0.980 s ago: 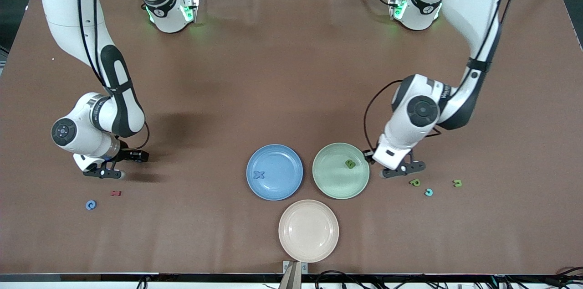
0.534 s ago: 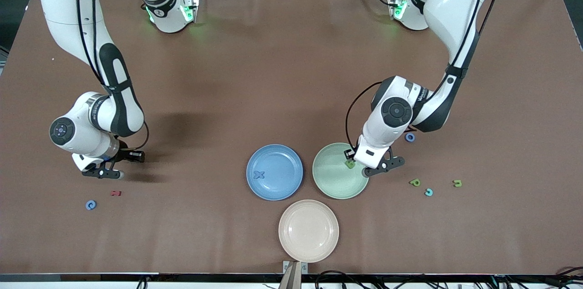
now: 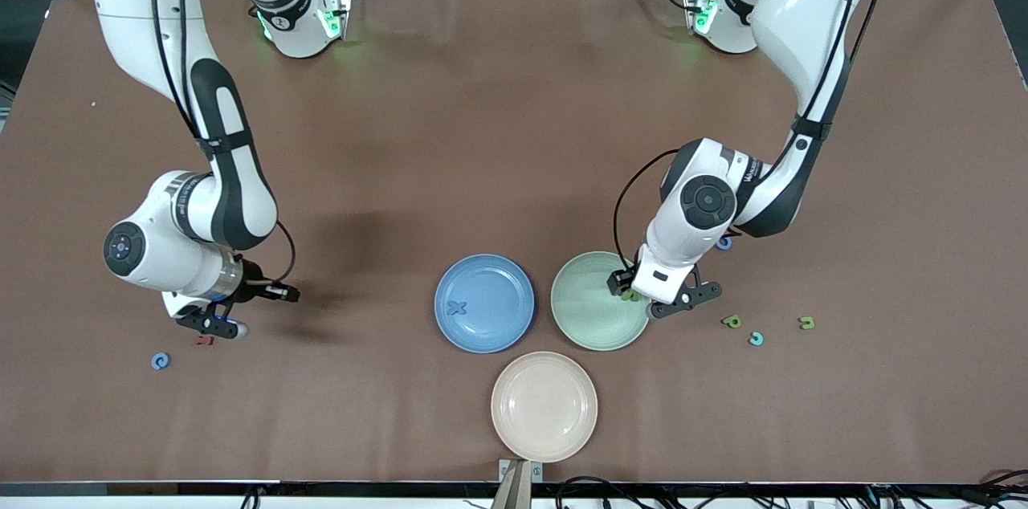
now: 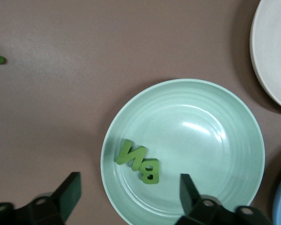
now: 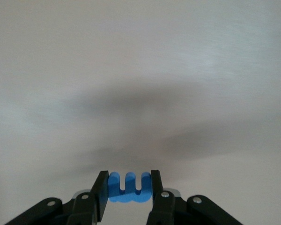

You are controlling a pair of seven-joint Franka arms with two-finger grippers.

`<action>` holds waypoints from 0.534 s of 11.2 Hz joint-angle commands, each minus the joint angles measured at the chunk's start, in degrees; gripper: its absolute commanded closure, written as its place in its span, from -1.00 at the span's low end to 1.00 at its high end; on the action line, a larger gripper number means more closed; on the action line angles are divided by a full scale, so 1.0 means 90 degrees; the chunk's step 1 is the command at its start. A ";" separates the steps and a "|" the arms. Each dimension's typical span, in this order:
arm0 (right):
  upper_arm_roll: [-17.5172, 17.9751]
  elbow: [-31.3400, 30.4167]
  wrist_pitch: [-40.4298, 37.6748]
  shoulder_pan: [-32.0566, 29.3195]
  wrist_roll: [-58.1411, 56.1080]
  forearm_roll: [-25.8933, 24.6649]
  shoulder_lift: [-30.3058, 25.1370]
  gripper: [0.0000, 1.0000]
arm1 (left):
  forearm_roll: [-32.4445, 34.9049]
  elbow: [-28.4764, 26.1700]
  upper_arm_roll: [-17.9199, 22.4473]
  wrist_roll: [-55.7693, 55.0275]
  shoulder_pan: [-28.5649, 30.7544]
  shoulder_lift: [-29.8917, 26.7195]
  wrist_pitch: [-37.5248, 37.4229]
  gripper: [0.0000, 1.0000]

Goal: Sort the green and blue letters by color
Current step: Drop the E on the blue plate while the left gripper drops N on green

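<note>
My left gripper (image 3: 654, 291) is open over the green plate (image 3: 586, 308), at its rim toward the left arm's end. In the left wrist view its fingers (image 4: 70, 190) stand wide apart above the green plate (image 4: 201, 150), where a green N (image 4: 130, 155) and a green B (image 4: 150, 171) lie side by side. My right gripper (image 3: 213, 326) is shut on a blue letter (image 5: 129, 187) and holds it well above the table, over a dark red letter (image 3: 204, 341). A blue X (image 3: 457, 307) lies in the blue plate (image 3: 498, 284).
A beige plate (image 3: 544, 406) sits nearest the camera. Loose letters lie toward the left arm's end: two green (image 3: 732, 321) (image 3: 806, 323), one teal (image 3: 756, 339), and a blue ring (image 3: 724, 243) half under the left arm. A blue letter (image 3: 161, 361) lies near my right gripper.
My left gripper moved from beside the loose letters to over the green plate, and a green N now lies by the B. My right gripper moved toward the plates, over the dark red letter.
</note>
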 commanded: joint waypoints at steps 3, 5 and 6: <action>0.0926 0.0936 -0.0085 0.0095 0.2212 0.0320 0.0235 1.00 | 0.0013 -0.0001 0.0014 0.1753 0.0721 -0.0083 -0.0144 -1.00; 0.1143 0.1200 -0.0037 0.0395 0.3169 0.0311 0.0401 1.00 | 0.0013 -0.0011 -0.0035 0.2964 0.1171 -0.0015 -0.0144 -1.00; 0.1143 0.1375 0.0051 0.0620 0.3677 0.0311 0.0518 1.00 | 0.0013 -0.0021 -0.0035 0.3472 0.1328 0.0043 -0.0144 -1.00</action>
